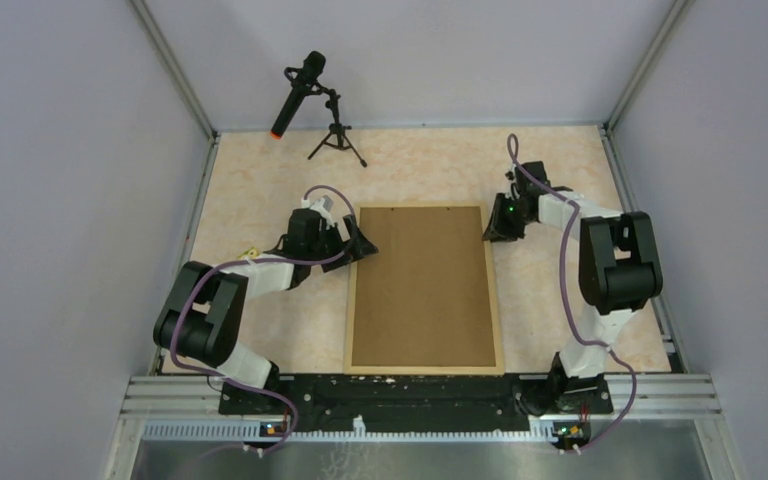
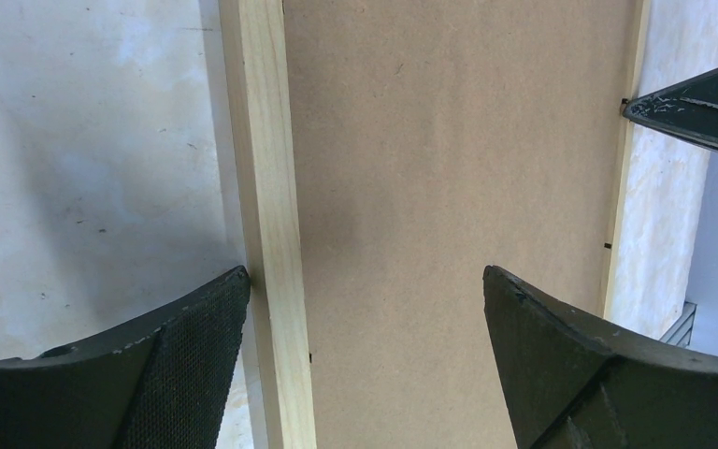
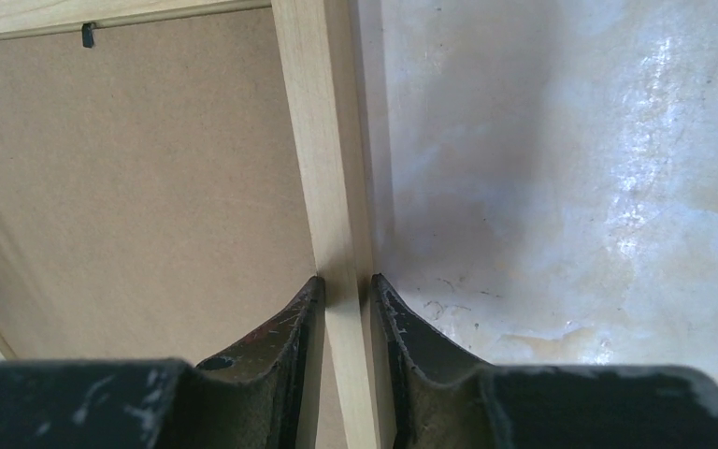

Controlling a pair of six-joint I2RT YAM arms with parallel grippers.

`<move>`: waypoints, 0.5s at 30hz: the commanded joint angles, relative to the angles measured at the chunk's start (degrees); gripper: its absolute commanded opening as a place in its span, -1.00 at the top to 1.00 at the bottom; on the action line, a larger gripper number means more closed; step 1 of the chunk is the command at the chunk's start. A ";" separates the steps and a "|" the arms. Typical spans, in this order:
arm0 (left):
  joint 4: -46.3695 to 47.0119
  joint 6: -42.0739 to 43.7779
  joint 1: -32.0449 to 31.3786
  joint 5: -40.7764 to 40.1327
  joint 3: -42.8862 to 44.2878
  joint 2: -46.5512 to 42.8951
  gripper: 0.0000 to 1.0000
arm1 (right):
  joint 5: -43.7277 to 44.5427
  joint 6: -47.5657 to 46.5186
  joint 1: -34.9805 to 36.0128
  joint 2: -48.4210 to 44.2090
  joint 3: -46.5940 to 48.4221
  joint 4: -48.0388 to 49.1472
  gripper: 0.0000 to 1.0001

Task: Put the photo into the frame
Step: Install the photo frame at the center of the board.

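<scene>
Tabletop (image 1: 260, 180): one frame (image 3: 337, 187), one backing board (image 1: 422, 290).

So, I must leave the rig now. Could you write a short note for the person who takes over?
Left hand: open, straddling the left rail of the frame, gripping nothing.
Right hand: closed on the right rail, near the far corner.
The frame lies flat on the table with the brown backing board in it.
The photo shows in no view.
Done: cannot tell if the photo is already under the board.
Left: check that first.
</scene>
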 commanded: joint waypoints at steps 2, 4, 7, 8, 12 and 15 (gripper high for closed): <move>-2.79 -0.27 -0.67 2.06 -1.54 1.77 -0.96 | 2.54 -1.33 -0.35 2.00 0.99 -0.62 0.53; -2.79 -0.26 -0.75 2.11 -1.46 1.83 -0.96 | 2.91 -1.39 -0.32 2.76 1.24 -0.97 0.53; -2.89 -0.28 -0.74 2.00 -1.60 1.68 -0.96 | 4.23 -1.51 -0.28 3.53 1.58 -1.62 0.54; -2.80 -0.29 -0.75 1.95 -1.60 1.55 -0.96 | 4.75 -1.65 -0.37 3.70 1.71 -1.82 0.54; -2.85 -0.36 -0.67 1.99 -1.60 1.61 -0.96 | 7.24 -2.79 -0.32 5.52 3.89 -4.54 0.54; -2.90 -0.61 -0.34 1.88 -1.82 1.52 -0.96 | 9.44 -4.38 -0.24 6.84 5.35 -7.12 0.53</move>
